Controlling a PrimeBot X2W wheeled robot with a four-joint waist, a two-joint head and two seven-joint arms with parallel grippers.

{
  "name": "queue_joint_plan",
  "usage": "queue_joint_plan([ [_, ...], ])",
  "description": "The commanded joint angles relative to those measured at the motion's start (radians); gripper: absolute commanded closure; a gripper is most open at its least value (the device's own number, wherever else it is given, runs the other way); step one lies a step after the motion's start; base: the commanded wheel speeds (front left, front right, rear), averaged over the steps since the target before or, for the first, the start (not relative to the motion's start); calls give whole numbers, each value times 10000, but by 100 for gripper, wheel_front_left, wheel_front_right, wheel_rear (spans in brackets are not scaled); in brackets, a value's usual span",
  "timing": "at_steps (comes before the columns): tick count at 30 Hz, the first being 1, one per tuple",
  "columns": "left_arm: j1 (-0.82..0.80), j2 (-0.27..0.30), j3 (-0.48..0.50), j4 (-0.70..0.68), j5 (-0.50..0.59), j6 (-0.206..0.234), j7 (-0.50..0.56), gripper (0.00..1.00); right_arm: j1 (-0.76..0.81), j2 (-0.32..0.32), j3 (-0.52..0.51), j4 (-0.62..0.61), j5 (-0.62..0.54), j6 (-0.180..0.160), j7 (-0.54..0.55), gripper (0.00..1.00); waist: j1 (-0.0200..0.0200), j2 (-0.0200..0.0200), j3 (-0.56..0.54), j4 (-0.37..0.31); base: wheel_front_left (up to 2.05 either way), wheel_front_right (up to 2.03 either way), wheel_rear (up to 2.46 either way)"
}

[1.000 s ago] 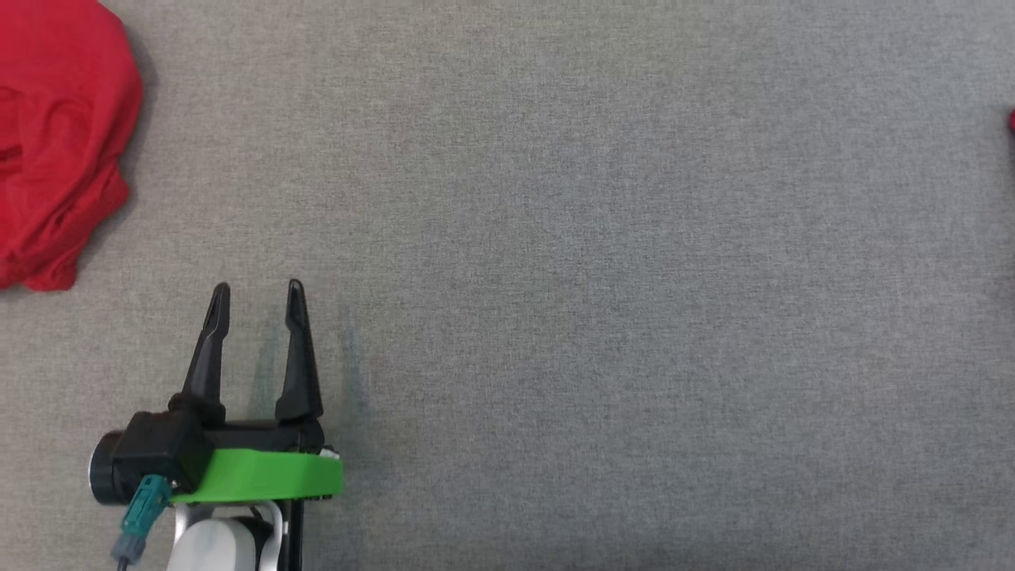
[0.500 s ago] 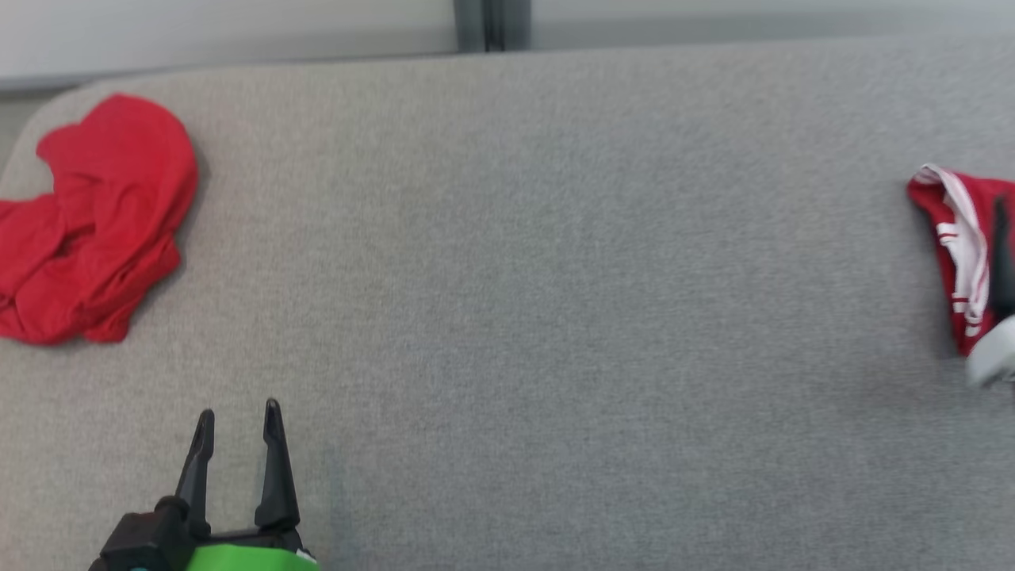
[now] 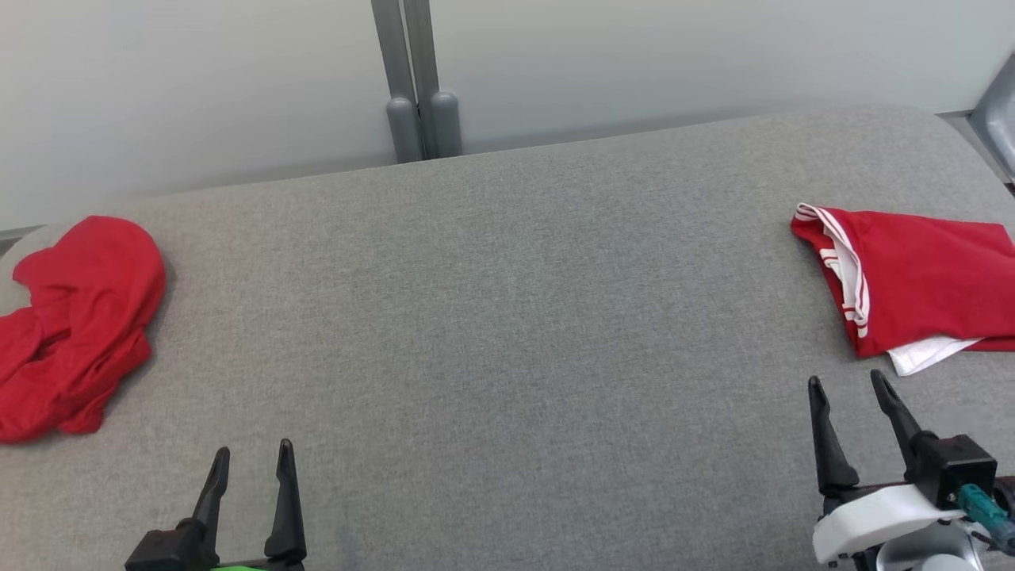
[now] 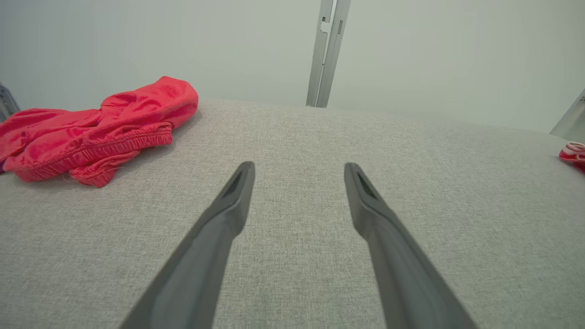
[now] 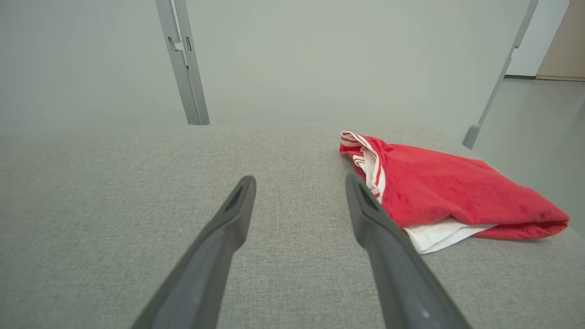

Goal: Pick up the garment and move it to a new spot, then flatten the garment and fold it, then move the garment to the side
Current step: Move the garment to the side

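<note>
Folded red garment (image 3: 928,270) on the grey pad (image 3: 507,317)
Right gripper (image 3: 844,377) near it, left gripper (image 3: 253,446) well apart, fingers spread on both

The left gripper (image 3: 252,449) sits at the lower left of the head view, its two dark fingers (image 4: 227,224) parted and pointing up that view; the right gripper (image 3: 844,379) sits at the lower right, its fingers likewise parted and leaning slightly left; a pale wrist housing (image 3: 880,511) shows behind it.
</note>
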Motion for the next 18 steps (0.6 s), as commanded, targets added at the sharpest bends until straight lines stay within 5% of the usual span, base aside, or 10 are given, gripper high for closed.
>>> queue_joint_plan([
  [1, 41, 36, -4, 57, 63, -75, -3, 0, 197, 75, -8, 105, -79, -10, -23, 0, 0, 0, -194, -184, 0, 0, 0],
  [18, 19, 36, -195, 223, 257, -198, -3, 0, 540, 458, 60, 311, -214, -10, -24, 0, 0, 0, -431, 226, 0, 0, 0],
])
